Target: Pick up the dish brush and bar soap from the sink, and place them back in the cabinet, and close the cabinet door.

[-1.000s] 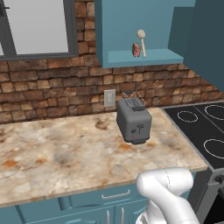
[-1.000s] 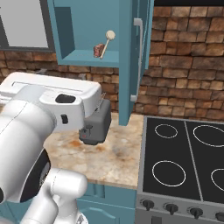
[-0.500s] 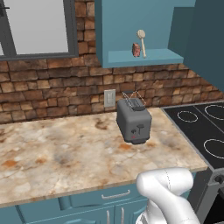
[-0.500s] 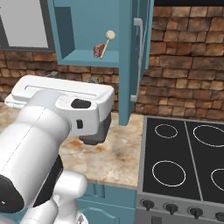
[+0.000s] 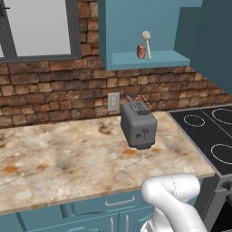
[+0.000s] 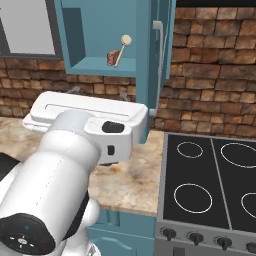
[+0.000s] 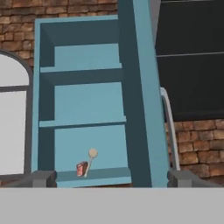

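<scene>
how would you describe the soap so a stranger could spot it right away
Find the teal wall cabinet above the counter, its door standing open. On its bottom shelf two small things stand together: the soap is the short reddish-brown block, left of the brush, which is taller, with a round cream head on a thin tan handle.

No readable text, label, brand, number or sign is showing anywhere in these views. The toaster [image 5: 138,126] is carrying only a small dark mark on its front, too small to make out. The stove knobs [image 6: 194,238] are showing no legible markings.
</scene>
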{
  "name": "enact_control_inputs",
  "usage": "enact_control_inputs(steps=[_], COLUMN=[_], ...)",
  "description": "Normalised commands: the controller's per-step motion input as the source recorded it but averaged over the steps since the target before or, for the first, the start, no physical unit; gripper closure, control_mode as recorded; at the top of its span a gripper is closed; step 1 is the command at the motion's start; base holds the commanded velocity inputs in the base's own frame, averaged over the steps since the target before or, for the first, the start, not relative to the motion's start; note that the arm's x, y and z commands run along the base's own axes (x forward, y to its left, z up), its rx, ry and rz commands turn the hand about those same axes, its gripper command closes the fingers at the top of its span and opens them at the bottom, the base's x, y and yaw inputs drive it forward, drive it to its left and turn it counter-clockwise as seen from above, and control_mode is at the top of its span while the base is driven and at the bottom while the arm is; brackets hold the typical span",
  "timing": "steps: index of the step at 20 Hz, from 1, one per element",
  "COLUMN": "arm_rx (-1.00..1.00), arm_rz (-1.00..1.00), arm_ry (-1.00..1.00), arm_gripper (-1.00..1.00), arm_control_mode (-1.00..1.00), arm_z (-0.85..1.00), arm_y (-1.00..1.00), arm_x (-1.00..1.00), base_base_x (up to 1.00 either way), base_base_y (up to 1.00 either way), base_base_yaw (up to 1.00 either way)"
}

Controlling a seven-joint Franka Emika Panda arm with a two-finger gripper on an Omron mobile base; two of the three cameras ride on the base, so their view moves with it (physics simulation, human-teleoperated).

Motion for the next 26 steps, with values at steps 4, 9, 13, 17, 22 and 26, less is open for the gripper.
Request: enact_control_inputs(steps=[4,9,13,17,22,26], arm_rx=[0.00,0.00,0.00,0.00,0.00,0.00], arm_rz=[0.00,0.00,0.00,0.00,0.00,0.00], arm_ry=[0.00,0.00,0.00,0.00,0.00,0.00], arm_gripper=[-1.00,-1.00,-1.00,-1.00,-1.00,-1.00], arm_control_mode=[-1.00,-1.00,-1.00,-1.00,-1.00,-1.00], arm_z=[-0.01,-0.04,-0.08,-0.13,-0.08,-0.02], arm_y=[-0.20,-0.14,-0.12,-0.08,-0.08,-0.12], arm_x=[0.00,0.00,0.00,0.01,0.05,0.04], base_base_x=[0.00,0.00,0.00,0.00,0.00,0.00], base_base_y=[0.00,0.00,0.00,0.00,0.00,0.00], base_base_yaw=[0.00,0.00,0.00,0.00,0.00,0.00])
